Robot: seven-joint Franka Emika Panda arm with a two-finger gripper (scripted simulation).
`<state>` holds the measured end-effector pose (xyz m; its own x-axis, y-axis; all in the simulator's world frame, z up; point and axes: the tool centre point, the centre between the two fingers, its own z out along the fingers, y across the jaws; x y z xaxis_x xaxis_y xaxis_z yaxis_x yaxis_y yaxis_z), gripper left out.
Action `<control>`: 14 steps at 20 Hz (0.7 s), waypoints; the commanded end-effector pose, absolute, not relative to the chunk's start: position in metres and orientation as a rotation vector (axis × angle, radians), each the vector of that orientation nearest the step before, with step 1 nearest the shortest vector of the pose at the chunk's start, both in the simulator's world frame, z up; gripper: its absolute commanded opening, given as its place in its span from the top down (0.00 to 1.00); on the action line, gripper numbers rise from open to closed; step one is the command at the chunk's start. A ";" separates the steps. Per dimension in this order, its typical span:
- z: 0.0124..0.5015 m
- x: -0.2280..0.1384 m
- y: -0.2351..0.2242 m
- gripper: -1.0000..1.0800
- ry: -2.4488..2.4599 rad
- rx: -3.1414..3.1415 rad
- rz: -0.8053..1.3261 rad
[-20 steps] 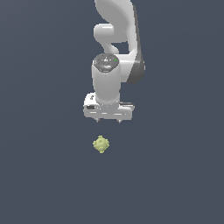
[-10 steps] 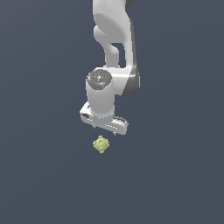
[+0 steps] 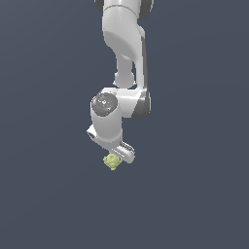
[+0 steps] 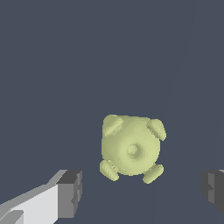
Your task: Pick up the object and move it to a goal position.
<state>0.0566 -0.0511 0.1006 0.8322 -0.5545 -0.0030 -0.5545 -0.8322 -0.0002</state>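
We see the white arm (image 3: 124, 73) reaching down from the top of the exterior view, its wrist bent so that the gripper (image 3: 115, 154) hangs right over the ball (image 3: 112, 161). In that view the ball, pale yellow-green and knobbly, sits on the flat dark floor (image 3: 194, 194) and peeks out just below the gripper's lower edge, partly covered by it; we cannot tell from there whether anything touches it. The wrist view settles more: the ball (image 4: 131, 148) lies between the two fingers, which stand wide apart, one dark pad (image 4: 71, 192) on one side and the other pad (image 4: 213, 190) well off on the opposite side, with clear floor showing between each pad and the ball. So the gripper is spread wide and holds nothing. The ball is nearer the first pad than the second. We count four short bumps around its rim and one small one at its centre.
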 end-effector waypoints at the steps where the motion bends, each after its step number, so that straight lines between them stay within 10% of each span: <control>1: 0.095 0.060 -0.054 0.04 0.967 -2.988 0.002; 14: 0.080 0.063 -0.056 0.04 1.020 -2.971 0.001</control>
<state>0.0632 -0.0562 0.0848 0.7892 -0.6141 0.0005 -0.6141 -0.7892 -0.0004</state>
